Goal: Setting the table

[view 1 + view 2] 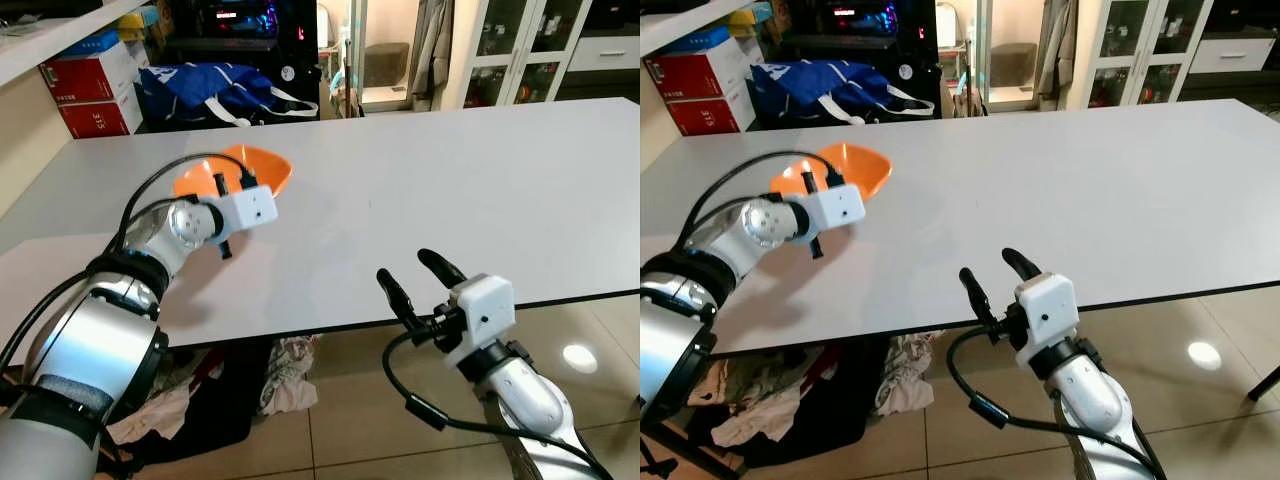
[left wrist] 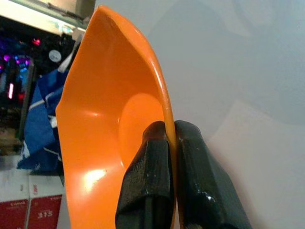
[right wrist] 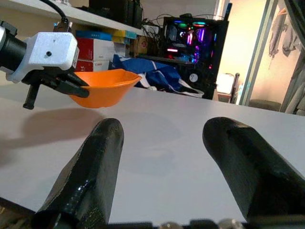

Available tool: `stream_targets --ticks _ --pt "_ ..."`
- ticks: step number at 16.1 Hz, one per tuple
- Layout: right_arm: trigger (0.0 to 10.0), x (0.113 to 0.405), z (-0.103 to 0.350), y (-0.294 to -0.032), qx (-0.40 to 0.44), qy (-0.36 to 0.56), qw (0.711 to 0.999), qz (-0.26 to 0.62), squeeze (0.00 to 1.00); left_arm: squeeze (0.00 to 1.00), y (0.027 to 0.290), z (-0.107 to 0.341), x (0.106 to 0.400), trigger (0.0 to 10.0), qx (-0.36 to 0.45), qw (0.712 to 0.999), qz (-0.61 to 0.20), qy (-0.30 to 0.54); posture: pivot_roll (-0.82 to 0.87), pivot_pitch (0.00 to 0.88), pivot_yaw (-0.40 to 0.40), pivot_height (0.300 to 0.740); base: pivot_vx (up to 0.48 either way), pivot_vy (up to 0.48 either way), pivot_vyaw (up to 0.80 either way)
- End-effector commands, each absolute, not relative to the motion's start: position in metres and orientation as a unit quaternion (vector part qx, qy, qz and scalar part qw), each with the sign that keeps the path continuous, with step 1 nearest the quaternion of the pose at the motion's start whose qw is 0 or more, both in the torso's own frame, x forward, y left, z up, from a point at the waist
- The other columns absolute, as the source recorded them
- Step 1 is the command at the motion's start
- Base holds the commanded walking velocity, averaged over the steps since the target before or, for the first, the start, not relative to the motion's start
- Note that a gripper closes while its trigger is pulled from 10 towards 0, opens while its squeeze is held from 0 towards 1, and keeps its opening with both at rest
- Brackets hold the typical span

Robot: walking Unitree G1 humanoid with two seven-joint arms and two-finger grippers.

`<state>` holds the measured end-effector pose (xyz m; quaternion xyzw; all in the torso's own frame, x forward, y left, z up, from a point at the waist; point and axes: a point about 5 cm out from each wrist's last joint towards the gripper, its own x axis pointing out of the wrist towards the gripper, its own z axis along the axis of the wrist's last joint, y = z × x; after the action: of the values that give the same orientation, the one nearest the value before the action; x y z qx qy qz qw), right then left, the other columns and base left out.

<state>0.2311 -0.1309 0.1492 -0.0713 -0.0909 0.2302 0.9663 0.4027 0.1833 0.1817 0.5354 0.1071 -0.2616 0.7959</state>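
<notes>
Over the far left part of the white tabletop [image 1: 450,170], in my left eye view, my left tool [image 1: 222,215] holds an orange bowl [image 1: 262,166] by its near rim, the bowl lifted a little and tilted, with its shadow falling on the surface below; my right tool [image 1: 420,280] hangs just off the tabletop's front edge with its two black fingers spread apart and nothing between them. In the right eye view the scene reads the same: the bowl sits ahead of my left wrist, well apart from my right tool, and beyond the far edge lie a blue bag [image 1: 830,85] and red boxes [image 1: 700,95]. Along my left wrist view the two fingers [image 2: 147,191] are pressed together on the thin rim, one inside the bowl and one outside. The wall looks glossy and thin, so I judge it light, stiff plastic, not fragile but slick; a pinch on the rim could let it swing or slip, so I would keep the grip firm and deep on the edge and set it down level. From my right wrist view, the bowl shows side-on above the tabletop, clear of the surface, and my right fingers [image 3: 86,176] stand wide and empty.
</notes>
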Motion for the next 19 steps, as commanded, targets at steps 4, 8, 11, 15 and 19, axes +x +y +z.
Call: stream_targets --ticks 4,8,11,15,19 --pt "10.0 0.221 0.150 -0.134 -0.075 -0.077 0.968 0.225 0.00 0.00 0.182 0.182 0.403 0.0 0.524 0.806 -0.256 0.104 -0.21 0.020 0.090 0.740 0.000 0.000 0.00" --pt "10.0 0.221 0.151 -0.133 -0.072 -0.074 0.969 0.224 0.00 0.00 0.177 0.170 0.399 0.0 0.519 0.798 -0.284 0.118 -0.21 0.025 0.086 0.740 0.000 0.000 0.00" --pt "10.0 0.222 0.151 -0.131 -0.070 -0.072 0.969 0.227 0.00 0.00 0.177 0.165 0.397 0.0 0.519 0.795 -0.289 0.124 -0.20 0.027 0.083 0.740 0.000 0.000 0.00" --pt "10.0 0.223 0.150 -0.130 -0.068 -0.071 0.969 0.228 0.00 0.00 0.177 0.165 0.397 10.0 0.520 0.795 -0.285 0.124 -0.20 0.023 0.086 0.740 0.000 0.000 0.00" --pt "10.0 0.224 0.150 -0.128 -0.066 -0.071 0.969 0.227 0.00 0.00 0.175 0.163 0.397 10.0 0.525 0.790 -0.290 0.125 -0.19 0.027 0.086 0.740 0.000 0.000 0.00"
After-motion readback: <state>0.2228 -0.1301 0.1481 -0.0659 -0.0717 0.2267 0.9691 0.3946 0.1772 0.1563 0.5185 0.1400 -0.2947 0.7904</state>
